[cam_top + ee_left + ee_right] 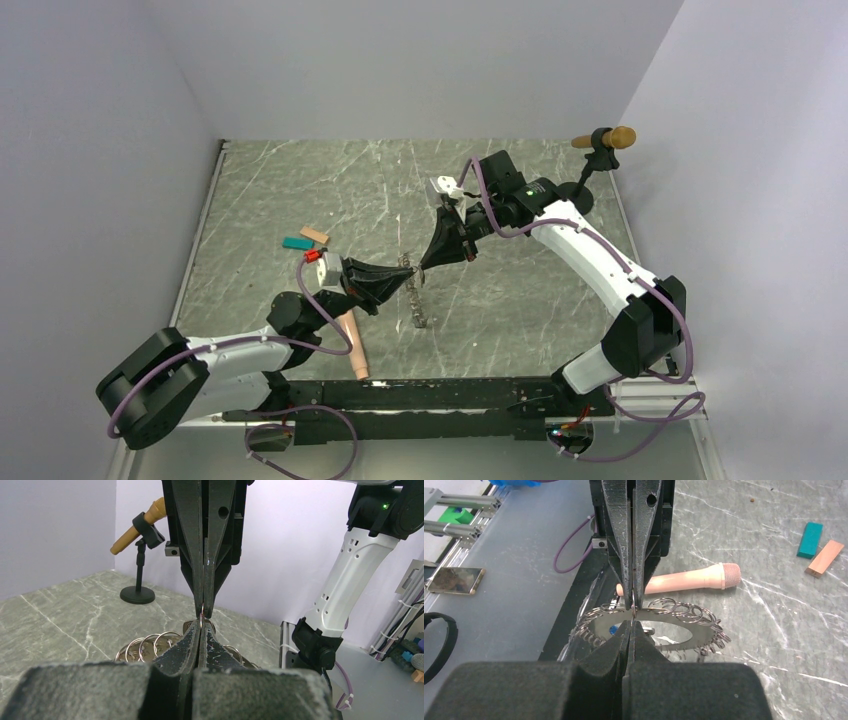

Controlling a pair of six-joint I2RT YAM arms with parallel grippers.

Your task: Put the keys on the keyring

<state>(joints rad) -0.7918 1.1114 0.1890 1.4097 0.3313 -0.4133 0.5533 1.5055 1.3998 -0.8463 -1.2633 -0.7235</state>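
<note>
Left tool (201, 630) and right tool (631, 625) pinch keyring (674, 611)

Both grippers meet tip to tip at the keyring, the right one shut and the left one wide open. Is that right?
No. The left gripper is shut too, as the left wrist view shows. It does meet the shut right gripper tip to tip at the keyring.

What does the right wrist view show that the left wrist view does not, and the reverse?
Right wrist only: the peach cylinder, teal block and tan block. Left wrist only: the brown microphone and the right arm's white link. Both: the left gripper and right gripper, shut, meeting tip to tip on the keyring.
</note>
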